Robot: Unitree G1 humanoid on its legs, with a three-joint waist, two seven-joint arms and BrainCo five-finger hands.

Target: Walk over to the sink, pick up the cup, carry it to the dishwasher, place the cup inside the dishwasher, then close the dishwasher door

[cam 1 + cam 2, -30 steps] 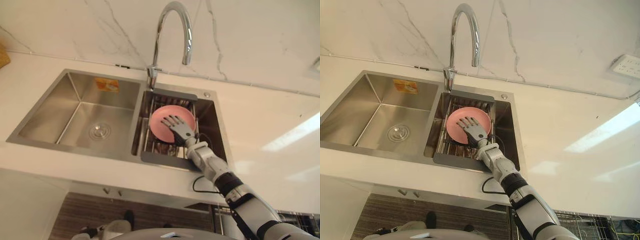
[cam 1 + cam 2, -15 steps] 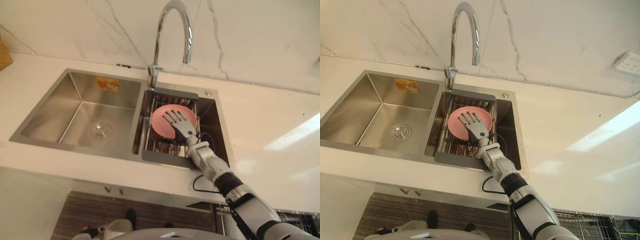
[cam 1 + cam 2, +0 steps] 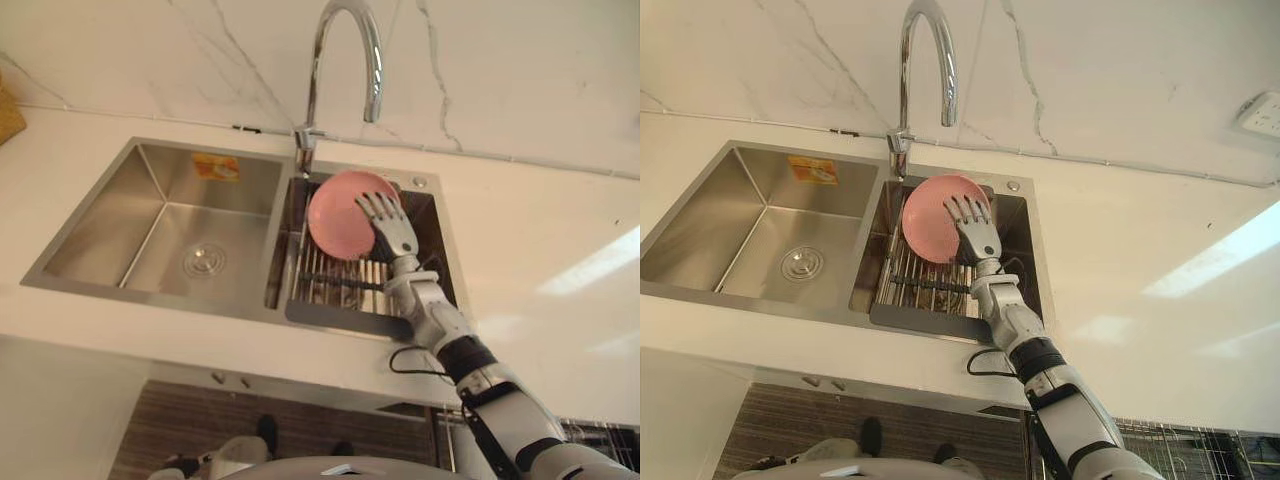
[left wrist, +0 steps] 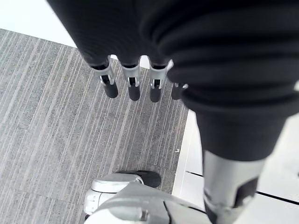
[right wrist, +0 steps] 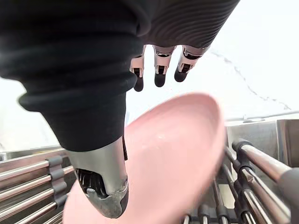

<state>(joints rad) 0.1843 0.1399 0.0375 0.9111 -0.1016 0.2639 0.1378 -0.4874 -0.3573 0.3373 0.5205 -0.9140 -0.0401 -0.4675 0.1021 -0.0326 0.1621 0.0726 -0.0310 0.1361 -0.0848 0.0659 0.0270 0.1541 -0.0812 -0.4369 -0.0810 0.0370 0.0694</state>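
Our right hand (image 3: 388,225) is open against the pink dish (image 3: 340,215), fingers spread across its face. It is tipping the dish up on edge in the wire rack (image 3: 335,275) in the sink's right basin, probably to free it from the bars for carrying. We are seeing a shallow dish, not a cup. Our left hand (image 4: 133,79) is hanging loose-fingered over grey striped floor (image 4: 56,130). Farther off, the steel sink (image 3: 165,225) is sitting in a white countertop (image 3: 530,250), with the curved faucet (image 3: 304,140) rising before a marble wall (image 3: 520,70).
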